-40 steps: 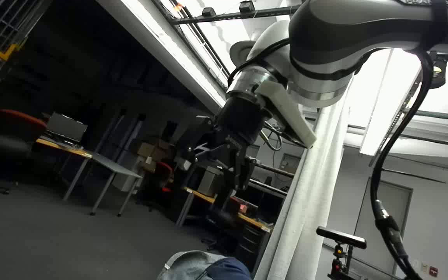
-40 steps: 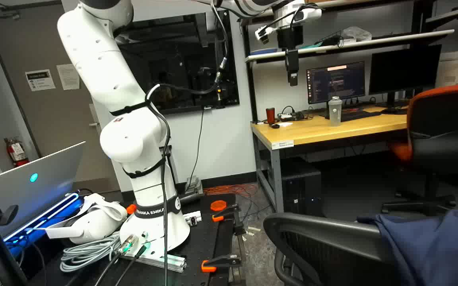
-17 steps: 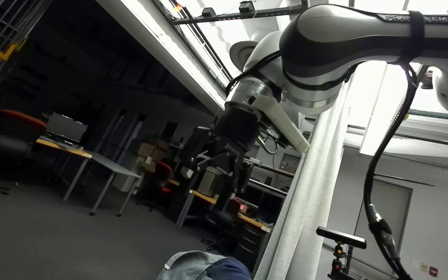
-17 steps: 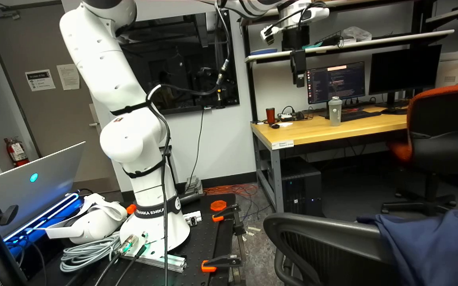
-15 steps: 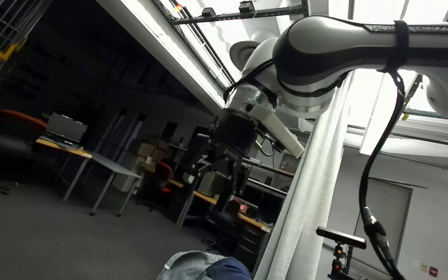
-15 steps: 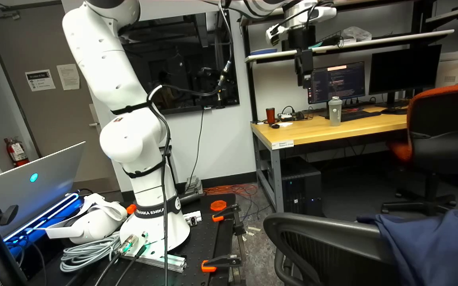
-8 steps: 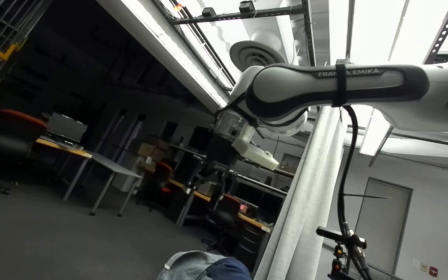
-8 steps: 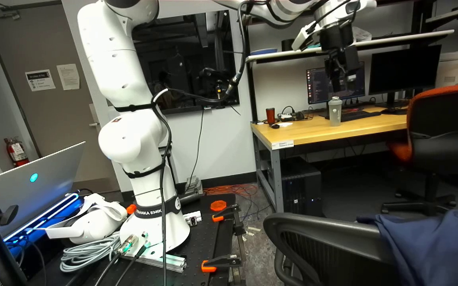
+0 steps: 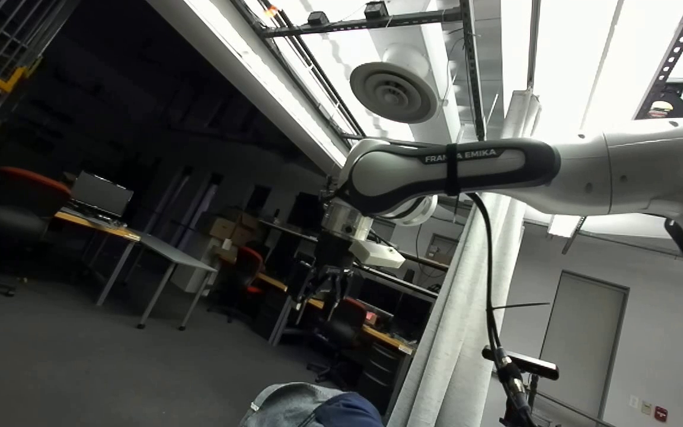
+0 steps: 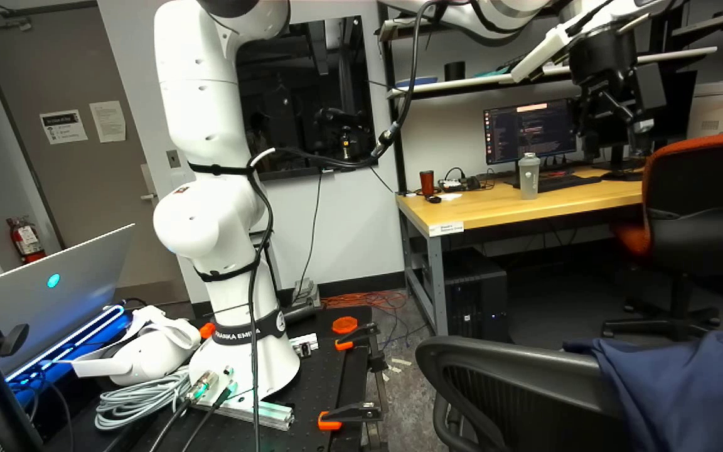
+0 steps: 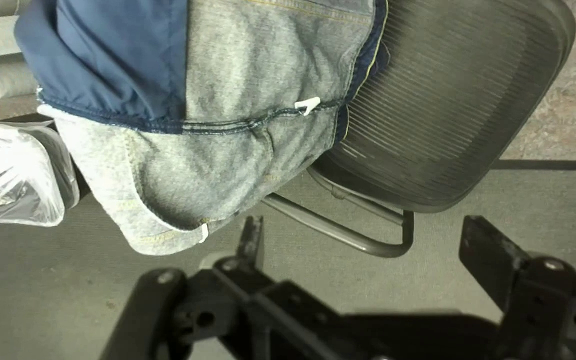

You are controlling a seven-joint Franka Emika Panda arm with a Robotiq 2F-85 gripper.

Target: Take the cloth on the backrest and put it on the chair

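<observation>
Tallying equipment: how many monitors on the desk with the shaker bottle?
2: a lit monitor behind the bottle; beside it, a dark monitor partly hidden by the gripper.

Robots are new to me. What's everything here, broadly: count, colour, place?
cloth: one, navy and grey, over the mesh chair
mesh chair: one, black, beneath the cloth
desks: at least two, yellow-topped, around the room
office chairs: at least three, orange and black, near desks
monitors: at least two, black, on desks
bottle: one, grey, on a desk
cup: one, red, same desk
headset: one, white, beside the arm
laptop: at least one, silver, beside headset
arm: one, white, on black table
tool: one, black, arm's end
</observation>
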